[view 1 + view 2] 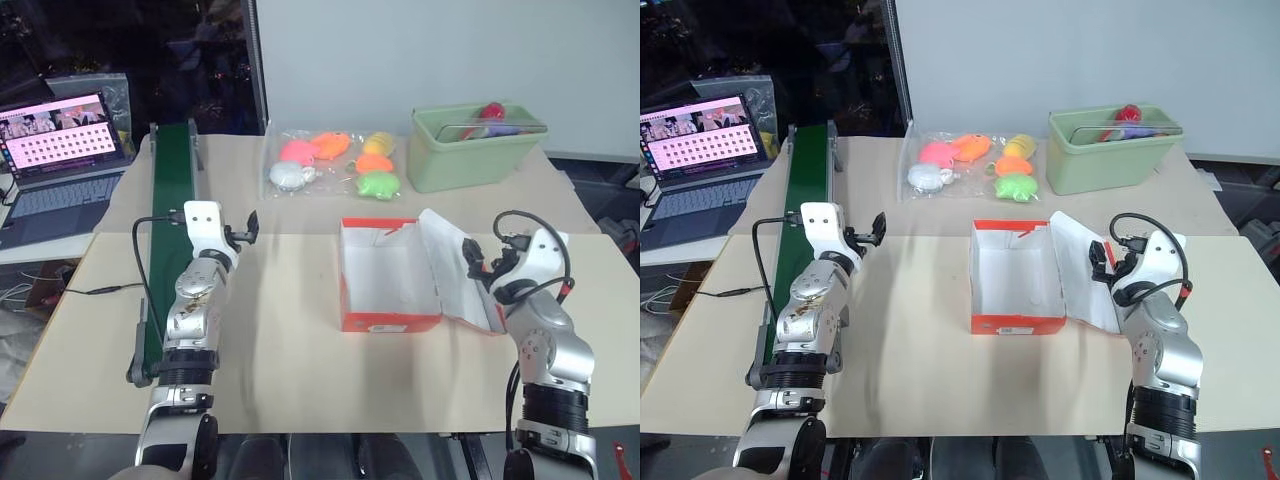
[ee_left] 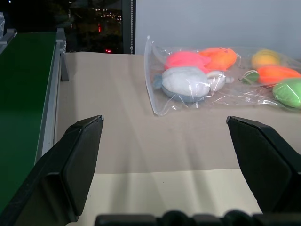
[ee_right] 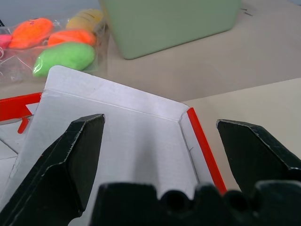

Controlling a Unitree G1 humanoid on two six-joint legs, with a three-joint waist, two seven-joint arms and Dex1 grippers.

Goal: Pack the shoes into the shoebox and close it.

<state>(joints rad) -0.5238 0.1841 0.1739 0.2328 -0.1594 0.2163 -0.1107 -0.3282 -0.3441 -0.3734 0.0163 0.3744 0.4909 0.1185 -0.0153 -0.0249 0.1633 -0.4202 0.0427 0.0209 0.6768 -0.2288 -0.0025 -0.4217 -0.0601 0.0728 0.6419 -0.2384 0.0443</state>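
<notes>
Left eye view shows the red shoebox (image 1: 390, 278) open and empty on the surface (image 1: 290, 370), lid (image 1: 455, 272) laid back ready for shoes, flanked by 2 wide, empty pincers, left pincer (image 1: 246, 229) and right pincer (image 1: 472, 256).

Laptop (image 1: 55, 150) cut off at the left frame edge, its screen content too small to read. Green bin (image 1: 470, 150) contents mostly hidden behind its wall.

You face a table (image 1: 300, 380) covered in beige paper, backed by a plain pale wall (image 1: 440, 50) on the right and a dark window (image 1: 130, 50) on the left. A green conveyor belt (image 1: 170, 200) runs along your left, with an open laptop (image 1: 55, 150) on a side surface beyond it.
</notes>
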